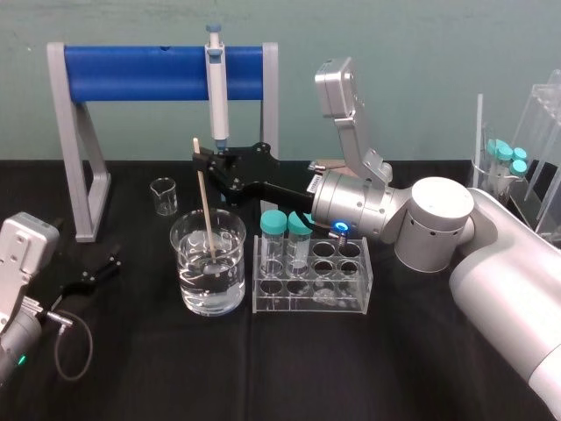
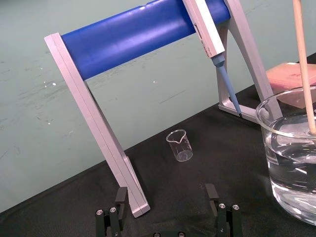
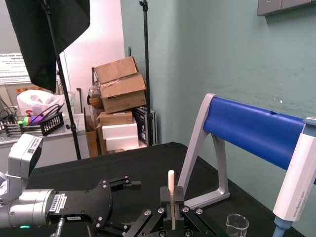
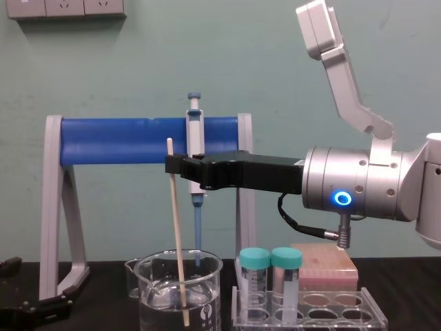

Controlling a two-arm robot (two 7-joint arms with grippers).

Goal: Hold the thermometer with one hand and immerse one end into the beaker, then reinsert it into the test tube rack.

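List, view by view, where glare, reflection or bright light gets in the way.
Head view: highlights in the beaker clutter the dipped end of the thermometer in the right hand. Chest view: the wrist's blue ring glows without washing anything out. Right wrist view: the bright wall behind is blown out. Left wrist view: past the idle, open left hand, glints line the beaker rim.

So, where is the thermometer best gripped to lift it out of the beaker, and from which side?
Near its dry upper end, from the side, as the right gripper does. The thermometer stands almost upright with its lower end in the beaker, so a pinch across the thin rod probably holds best.
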